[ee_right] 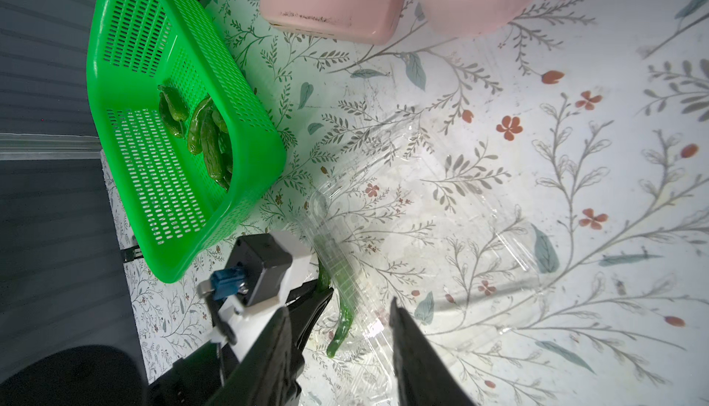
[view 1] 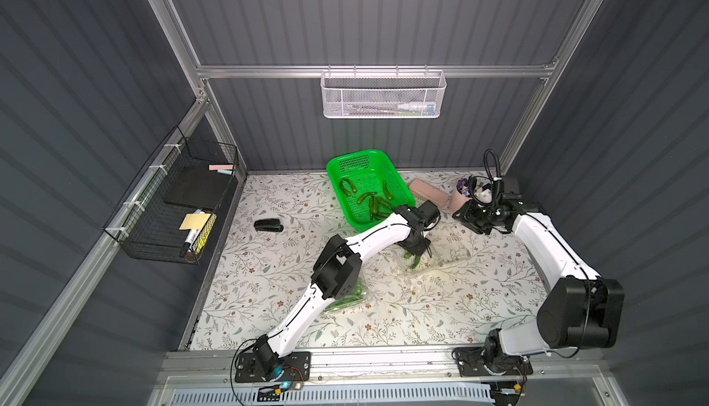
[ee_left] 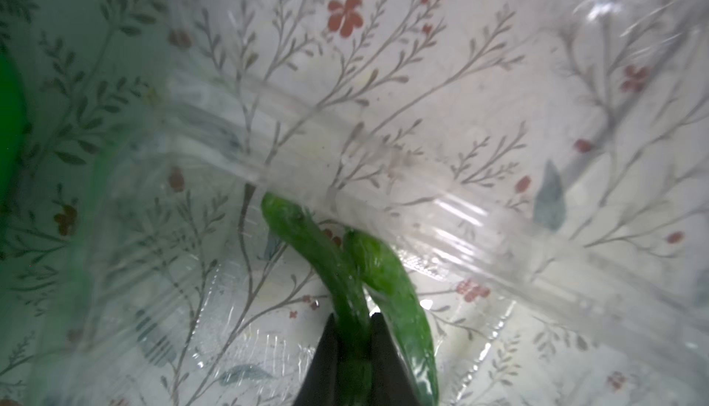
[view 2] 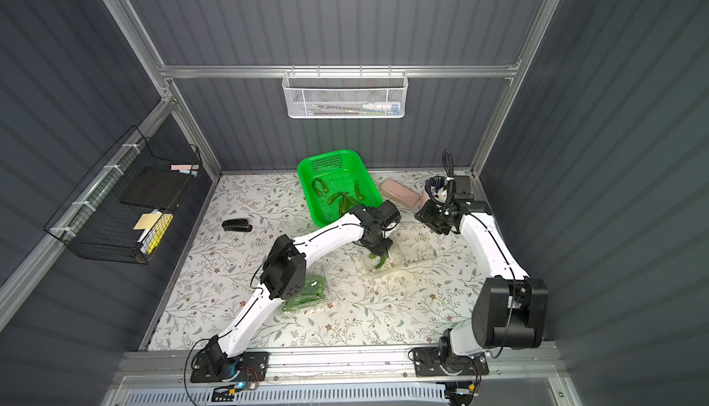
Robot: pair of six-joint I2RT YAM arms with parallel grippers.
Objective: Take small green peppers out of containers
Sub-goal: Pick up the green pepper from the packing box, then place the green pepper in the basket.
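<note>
1. My left end effector (ee_left: pixel 353 342) is clamped on one small green pepper (ee_left: pixel 307 239), low centre in the left wrist view.
2. That pepper lies inside the open clear clamshell (view 1: pixel 441 256), right of centre in a top view. A second pepper (ee_left: pixel 383 273) is touching it.
3. My right end effector (ee_right: pixel 339 308) has its jaws apart and grips nothing. It hangs above the bench (view 1: pixel 383 308), beyond the open clamshell.
4. The other clamshell (view 2: pixel 314 289) is packed with peppers, lower centre of the frame, partly under my left elbow.
5. The green perforated basket (view 1: pixel 345 162) at upper centre holds several loose peppers (view 1: pixel 368 197).
</note>
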